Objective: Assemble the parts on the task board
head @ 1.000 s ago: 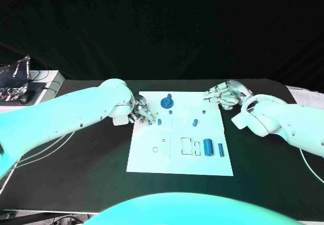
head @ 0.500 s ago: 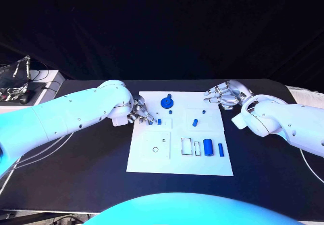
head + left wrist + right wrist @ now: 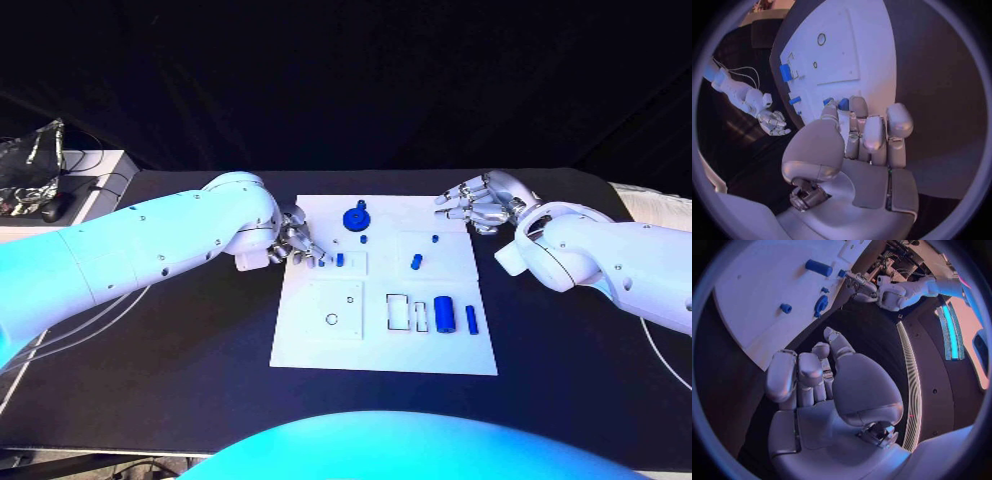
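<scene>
The white task board lies mid-table. My left hand sits at its left edge, thumb and a finger pinching a small blue part just over the board. Another blue peg stands right beside those fingertips. A blue gear, a peg, a thick blue cylinder and a thin blue bar rest on the board. My right hand hovers at the board's far right corner, fingers curled in with nothing in them. The gear lies to its left and the cylinder nearer me.
Rectangular slots and a round hole are cut in the board's near half. A white box with cables stands at the far left of the table. A pale object lies at the right edge.
</scene>
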You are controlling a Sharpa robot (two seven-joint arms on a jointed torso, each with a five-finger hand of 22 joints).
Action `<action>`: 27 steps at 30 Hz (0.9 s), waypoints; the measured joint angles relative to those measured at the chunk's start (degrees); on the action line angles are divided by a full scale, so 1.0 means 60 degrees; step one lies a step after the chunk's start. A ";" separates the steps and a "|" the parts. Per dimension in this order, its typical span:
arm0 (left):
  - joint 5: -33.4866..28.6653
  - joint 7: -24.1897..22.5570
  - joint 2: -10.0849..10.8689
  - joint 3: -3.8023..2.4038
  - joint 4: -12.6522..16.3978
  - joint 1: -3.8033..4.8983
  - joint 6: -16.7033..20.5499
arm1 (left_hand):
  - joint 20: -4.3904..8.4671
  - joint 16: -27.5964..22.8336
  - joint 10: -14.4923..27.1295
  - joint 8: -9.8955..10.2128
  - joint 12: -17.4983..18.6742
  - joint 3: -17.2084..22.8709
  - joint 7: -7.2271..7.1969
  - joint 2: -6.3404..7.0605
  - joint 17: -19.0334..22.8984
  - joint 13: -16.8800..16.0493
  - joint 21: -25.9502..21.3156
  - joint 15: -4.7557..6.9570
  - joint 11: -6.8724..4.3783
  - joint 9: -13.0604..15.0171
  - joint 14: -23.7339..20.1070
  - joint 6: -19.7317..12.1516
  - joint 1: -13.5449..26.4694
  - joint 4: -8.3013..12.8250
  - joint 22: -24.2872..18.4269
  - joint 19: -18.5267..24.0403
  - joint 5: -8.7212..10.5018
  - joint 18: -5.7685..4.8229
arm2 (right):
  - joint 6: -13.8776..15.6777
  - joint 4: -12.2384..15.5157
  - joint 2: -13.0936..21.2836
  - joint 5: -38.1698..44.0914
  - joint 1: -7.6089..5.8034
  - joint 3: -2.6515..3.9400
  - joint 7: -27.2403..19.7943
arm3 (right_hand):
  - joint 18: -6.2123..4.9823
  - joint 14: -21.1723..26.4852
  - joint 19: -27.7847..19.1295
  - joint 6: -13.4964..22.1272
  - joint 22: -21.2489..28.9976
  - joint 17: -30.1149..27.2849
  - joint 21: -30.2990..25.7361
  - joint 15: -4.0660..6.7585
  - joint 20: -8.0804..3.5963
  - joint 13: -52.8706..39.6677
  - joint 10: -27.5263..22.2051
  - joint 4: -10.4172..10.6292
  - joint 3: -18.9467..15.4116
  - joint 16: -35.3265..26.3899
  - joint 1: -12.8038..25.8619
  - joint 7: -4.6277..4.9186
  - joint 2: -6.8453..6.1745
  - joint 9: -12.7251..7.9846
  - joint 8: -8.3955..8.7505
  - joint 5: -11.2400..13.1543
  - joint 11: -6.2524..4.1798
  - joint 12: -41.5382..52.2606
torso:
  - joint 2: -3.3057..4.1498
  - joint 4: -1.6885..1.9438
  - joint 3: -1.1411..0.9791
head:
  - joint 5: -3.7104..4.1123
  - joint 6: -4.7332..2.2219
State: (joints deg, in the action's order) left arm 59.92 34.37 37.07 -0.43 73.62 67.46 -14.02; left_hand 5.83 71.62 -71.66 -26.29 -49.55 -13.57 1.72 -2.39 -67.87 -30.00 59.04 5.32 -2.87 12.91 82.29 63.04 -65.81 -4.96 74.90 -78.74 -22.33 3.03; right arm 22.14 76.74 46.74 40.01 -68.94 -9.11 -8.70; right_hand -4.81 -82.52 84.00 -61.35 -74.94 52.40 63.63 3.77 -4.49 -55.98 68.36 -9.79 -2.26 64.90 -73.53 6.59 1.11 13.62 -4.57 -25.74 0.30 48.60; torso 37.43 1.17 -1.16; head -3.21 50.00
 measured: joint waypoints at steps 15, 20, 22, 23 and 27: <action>-0.0279 -0.0153 0.0515 -0.0434 0.0672 -0.0045 0.0734 | 0.0000 -0.0060 0.0033 -0.0216 -0.0053 0.0804 -0.0022 0.0874 0.0138 -0.0032 -0.0147 -0.0006 0.0035 0.0071 -0.0005 -0.0106 0.0346 -0.1392 0.0000 0.0000 0.1945 0.0000 | 0.0001 -0.0004 0.0000 -0.0001 0.0016 0.0000 -0.0003 | 0.0000 0.0000 0.0000 0.0002 0.0002 0.0000 0.0000 0.0000 0.0000 0.0000 0.0005 0.0000 0.0000 0.0000 0.0000 -0.0002 0.0000 0.0000 0.0000 0.0000 0.0005 0.0000 | -0.0002 0.0005 0.0000 | -0.0005 0.0000; -0.0443 -0.0379 0.0716 -0.0651 0.0859 -0.0093 0.1243 | -0.0129 -0.0859 0.0550 0.0086 0.0385 0.0815 0.0329 0.1109 0.1014 0.0334 -0.1280 -0.0226 0.0343 -0.0130 -0.0447 -0.0797 0.0108 -0.1402 0.0000 0.0443 0.1945 0.0145 | 0.0002 -0.0003 0.0010 -0.0001 0.0020 0.0000 -0.0005 | 0.0000 0.0000 0.0000 0.0005 0.0002 0.0000 0.0000 0.0000 0.0000 0.0000 0.0015 0.0000 0.0000 0.0000 0.0000 -0.0005 0.0000 0.0000 0.0000 0.0000 0.0015 0.0000 | -0.0002 -0.0001 0.0000 | -0.0007 0.0000; -0.0506 -0.0522 0.0819 -0.0695 0.0922 -0.0110 0.1472 | -0.0269 -0.1476 0.0860 0.0252 0.0729 0.0846 0.0490 0.1164 0.1727 0.0654 -0.2256 -0.0351 0.0483 -0.0260 -0.0894 -0.1102 -0.0057 -0.1372 0.0000 0.0849 0.1945 0.0333 | 0.0005 -0.0001 0.0021 -0.0001 0.0020 0.0000 -0.0007 | 0.0000 0.0000 0.0000 0.0005 0.0002 0.0000 0.0000 0.0000 0.0000 0.0000 0.0015 0.0000 0.0000 0.0000 0.0000 -0.0006 0.0000 0.0000 0.0000 0.0000 0.0016 0.0000 | -0.0002 -0.0003 0.0000 | 0.0001 0.0000; -0.0536 -0.0605 0.0868 -0.0712 0.0953 -0.0122 0.1571 | -0.0361 -0.2001 0.1069 0.0341 0.0949 0.0910 0.0595 0.1119 0.2304 0.0864 -0.3160 -0.0438 0.0580 -0.0323 -0.1265 -0.1291 -0.0256 -0.1299 -0.0237 0.1227 0.1945 0.0444 | 0.0006 0.0000 0.0025 -0.0002 0.0020 0.0000 -0.0009 | 0.0000 0.0000 0.0000 0.0015 0.0002 0.0000 0.0000 0.0000 0.0000 0.0000 0.0016 0.0000 0.0000 0.0000 0.0000 -0.0016 0.0000 0.0000 0.0000 0.0000 0.0016 0.0000 | -0.0002 -0.0002 -0.0001 | 0.0004 0.0000; -0.0681 -0.1156 0.1045 -0.0745 0.1060 -0.0178 0.1997 | -0.0830 -0.3548 0.2106 0.0704 0.2062 0.1307 0.0886 0.0441 0.3861 0.1989 -0.5483 -0.0818 0.0960 -0.0696 -0.2534 -0.1992 -0.1799 -0.0112 -0.1608 0.2174 0.1843 0.0460 | 0.0024 0.0006 0.0034 -0.0004 0.0022 0.0000 -0.0028 | 0.0000 0.0000 0.0000 0.0016 0.0003 0.0000 0.0000 0.0000 0.0000 0.0000 0.0016 0.0000 0.0000 0.0000 0.0000 -0.0017 0.0000 0.0000 0.0000 0.0000 0.0016 0.0000 | -0.0002 -0.0001 -0.0006 | 0.0020 0.0000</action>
State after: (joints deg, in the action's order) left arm 55.84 27.43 43.34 -4.91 79.98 66.39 -2.03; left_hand 0.84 50.33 -59.02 -22.07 -37.18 -5.73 7.04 0.26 -44.70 -18.07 26.14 0.41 2.89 8.74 67.09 51.08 -76.60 -5.63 65.25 -65.69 -11.27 5.79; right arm 22.28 76.77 46.95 39.99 -68.81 -9.10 -8.86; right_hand -4.81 -82.52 84.00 -61.25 -74.92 52.40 63.63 3.77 -4.49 -55.98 68.45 -9.79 -2.26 64.90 -73.53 6.49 1.11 13.62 -4.57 -25.74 0.39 48.60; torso 37.42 1.16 -1.20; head -3.09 50.00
